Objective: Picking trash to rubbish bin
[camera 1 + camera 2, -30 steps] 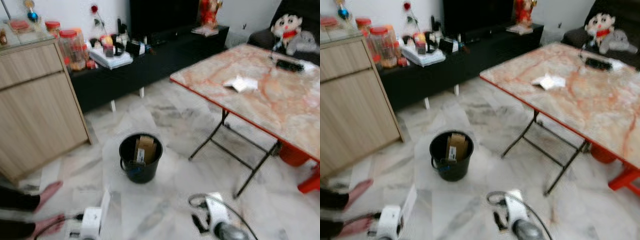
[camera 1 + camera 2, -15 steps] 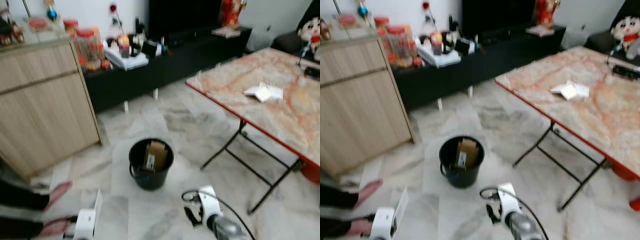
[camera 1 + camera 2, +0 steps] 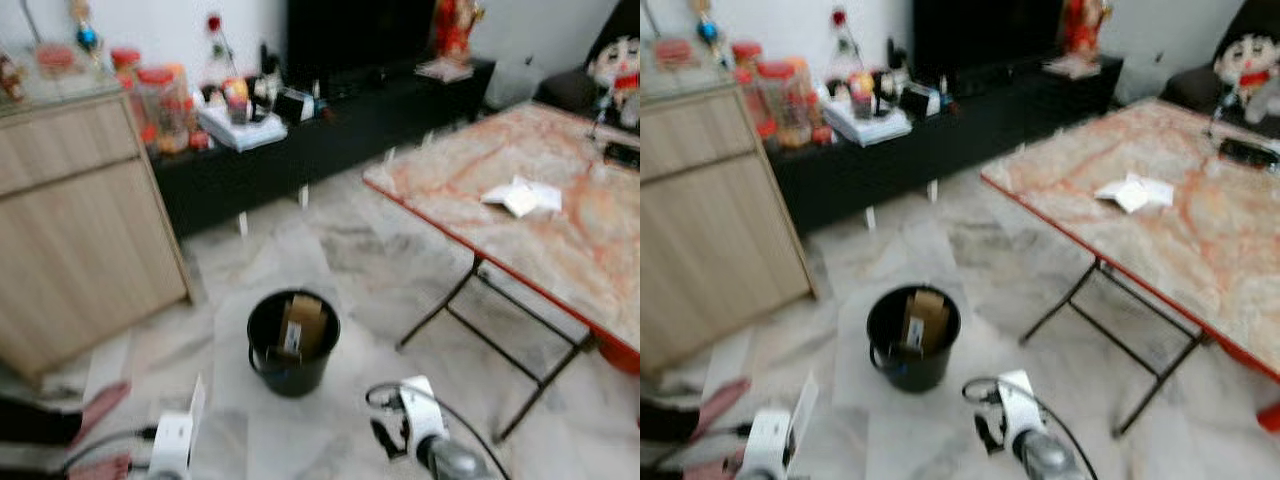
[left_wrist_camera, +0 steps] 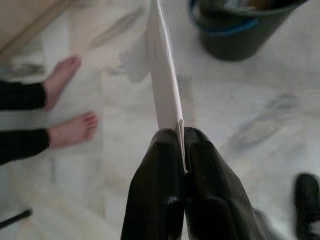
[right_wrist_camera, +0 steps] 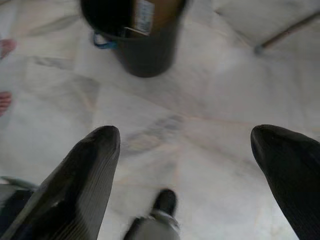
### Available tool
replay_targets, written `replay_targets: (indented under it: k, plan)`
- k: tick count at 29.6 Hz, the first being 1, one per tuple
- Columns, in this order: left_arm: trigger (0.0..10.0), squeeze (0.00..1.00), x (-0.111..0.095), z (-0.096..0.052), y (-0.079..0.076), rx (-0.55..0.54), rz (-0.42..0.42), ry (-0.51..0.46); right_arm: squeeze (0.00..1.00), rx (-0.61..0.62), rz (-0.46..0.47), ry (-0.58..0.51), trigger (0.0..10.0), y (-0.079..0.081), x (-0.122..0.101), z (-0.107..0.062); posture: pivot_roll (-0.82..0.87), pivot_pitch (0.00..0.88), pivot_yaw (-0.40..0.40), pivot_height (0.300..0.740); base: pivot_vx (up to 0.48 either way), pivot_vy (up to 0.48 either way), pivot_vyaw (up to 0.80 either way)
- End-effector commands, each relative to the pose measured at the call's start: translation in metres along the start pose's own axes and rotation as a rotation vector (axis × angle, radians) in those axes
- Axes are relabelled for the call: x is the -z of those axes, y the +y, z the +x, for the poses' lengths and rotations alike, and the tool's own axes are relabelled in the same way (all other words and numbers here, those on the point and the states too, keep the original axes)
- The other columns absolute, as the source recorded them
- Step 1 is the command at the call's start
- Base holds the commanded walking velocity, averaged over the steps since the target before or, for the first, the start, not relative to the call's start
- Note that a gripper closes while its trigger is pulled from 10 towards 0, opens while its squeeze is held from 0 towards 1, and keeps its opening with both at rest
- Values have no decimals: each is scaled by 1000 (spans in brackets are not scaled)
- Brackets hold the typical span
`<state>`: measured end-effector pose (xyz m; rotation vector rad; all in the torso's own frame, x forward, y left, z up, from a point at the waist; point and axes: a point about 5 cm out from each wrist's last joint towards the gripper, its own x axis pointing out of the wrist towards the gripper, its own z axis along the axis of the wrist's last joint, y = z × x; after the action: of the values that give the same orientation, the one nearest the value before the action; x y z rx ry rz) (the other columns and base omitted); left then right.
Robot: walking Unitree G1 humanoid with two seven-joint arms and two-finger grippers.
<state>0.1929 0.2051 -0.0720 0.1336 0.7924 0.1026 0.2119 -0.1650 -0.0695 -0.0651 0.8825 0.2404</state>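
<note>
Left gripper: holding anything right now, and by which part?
Yes. The left gripper pinches a flat white paper by its near edge. The right gripper is open and holds nothing.

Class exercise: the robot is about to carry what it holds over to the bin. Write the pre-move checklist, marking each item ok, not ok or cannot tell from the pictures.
1. Left gripper shut on the white paper: ok.
2. Right gripper open, holding nothing: ok.
3. Black bin upright on the floor ahead: ok.
4. Room left in the bin beside the brown box: cannot tell.
5. Person's bare feet close by on the robot's left: not ok, keep apart.
6. More trash, the white paper on the table: not yet collected.
</note>
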Motion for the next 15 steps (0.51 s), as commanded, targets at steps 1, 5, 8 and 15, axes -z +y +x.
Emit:
replay_targets:
  k: [1, 5, 8, 15]
  plan:
    - [10000, 0, 3, -1, -1, 7, 7, 9, 0, 3, -2, -9, 10000, 0, -4, 1, -12, 0, -45, 740, 307, 0, 0]
    - [10000, 0, 3, -1, -1, 6, 7, 6, 0, 2, -3, -10, 10000, 0, -4, 1, -12, 0, -45, 740, 310, 0, 0]
    - [10000, 0, 2, -1, -1, 5, 7, 5, 0, 0, -3, -9, 10000, 0, -4, 1, -11, 0, -44, 740, 309, 0, 0]
    - [10000, 0, 2, -1, -1, 6, 7, 5, 0, 0, 0, -9, 10000, 0, -4, 1, -11, 0, -44, 740, 308, 0, 0]
